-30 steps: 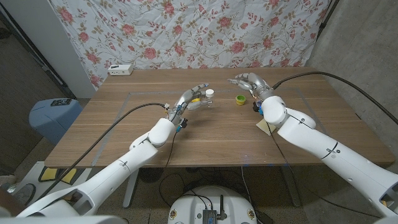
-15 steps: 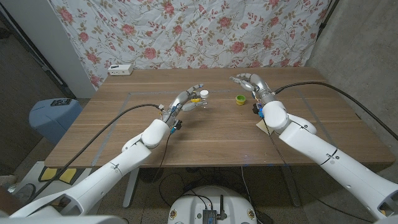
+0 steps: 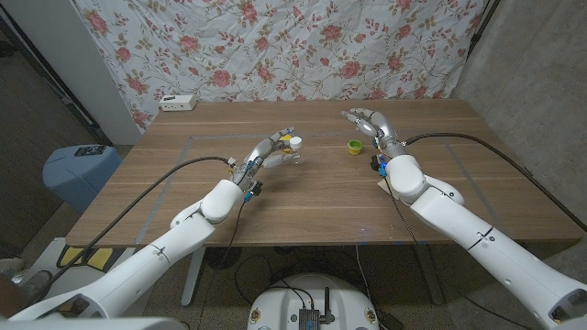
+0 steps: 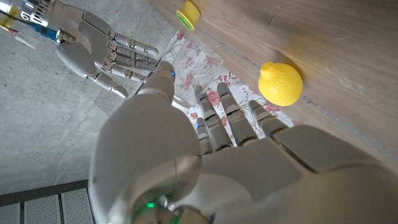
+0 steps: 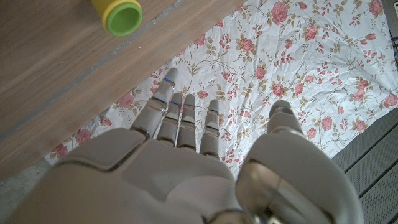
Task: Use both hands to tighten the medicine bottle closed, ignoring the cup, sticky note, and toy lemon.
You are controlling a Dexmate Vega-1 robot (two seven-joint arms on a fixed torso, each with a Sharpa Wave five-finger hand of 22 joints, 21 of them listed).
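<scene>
By left hand (image 3: pixel 271 149), medicine bottle (image 3: pixel 296 144) (white-capped), cup (image 3: pixel 354 146)

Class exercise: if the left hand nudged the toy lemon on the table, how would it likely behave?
The toy lemon looks rounded and egg-shaped, so it would probably roll or wobble away across the smooth wooden table. Its surface looks bumpy, but it may still slip from the left hand.

We record a brown wood-grain worktop (image 3: pixel 303 197), a yellow toy lemon (image 4: pixel 280 83), a yellow cup (image 5: pixel 117 14) with green inside, and a white-capped medicine bottle (image 3: pixel 296 144). Both hands, left hand (image 3: pixel 271 151) and right hand (image 3: pixel 369 123), are silver-grey. At 12 o'clock hangs a white backdrop (image 3: pixel 275 46) with pink roses.
</scene>
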